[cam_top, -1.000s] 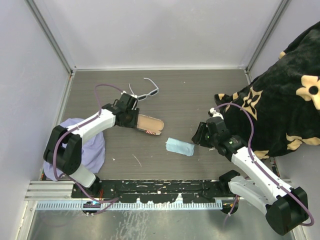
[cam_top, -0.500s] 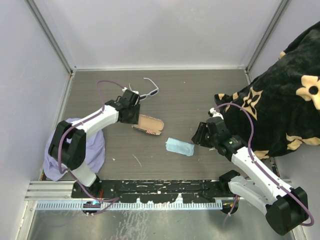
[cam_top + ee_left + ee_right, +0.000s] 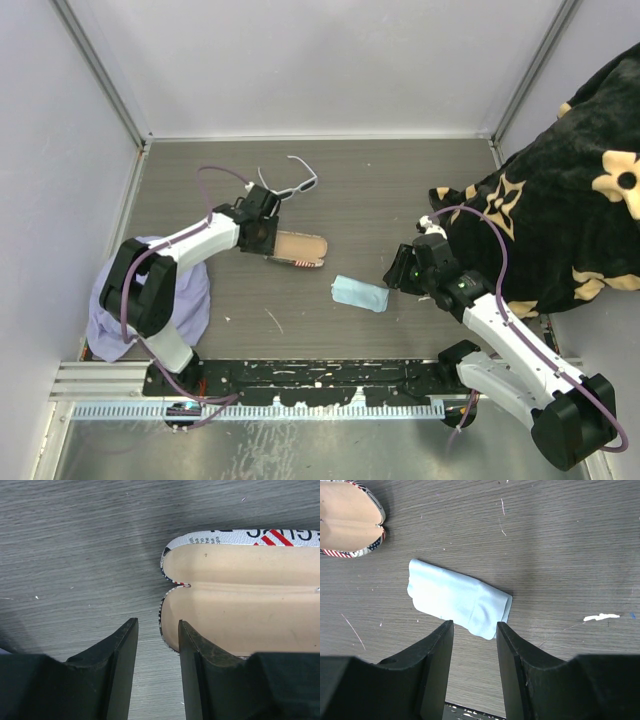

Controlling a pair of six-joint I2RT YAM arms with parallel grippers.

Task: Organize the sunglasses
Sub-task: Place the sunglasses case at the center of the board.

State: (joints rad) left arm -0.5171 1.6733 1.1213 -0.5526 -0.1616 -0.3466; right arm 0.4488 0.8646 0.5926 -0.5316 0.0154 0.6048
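Two sets of jaws, both standing apart with nothing between them. Left gripper (image 3: 157, 630): its dark fingers (image 3: 120, 650) frame a narrow strip of bare table (image 3: 75, 545) at the bottom of the left wrist view. The right-hand tip sits just beside the rounded end of the open flag-patterned case (image 3: 240, 605); contact cannot be told. The case lies hinged open, tan lining up, filling the right half of that view, with red stripes and black lettering on its outer rim at top right. Right gripper (image 3: 474, 630): its tips are parted at the bottom centre of the right wrist view, by the lower corner of the light blue cloth (image 3: 455, 597). The cloth lies folded and tilted in mid-frame; whether the tips touch it cannot be told. The case's end shows in that view's upper left corner. In the top view the sunglasses (image 3: 297, 186) lie on the table, upper centre-left, white frame, dark lenses, temple arms unfolded. They lie just beyond the left arm's wrist, above the case and apart from it. The cloth sits lower centre, between the case and the right gripper. A black blanket (image 3: 570, 190) with tan flowers fills the right edge. A lavender cloth (image 3: 198, 300) is bunched at lower left by the left arm.
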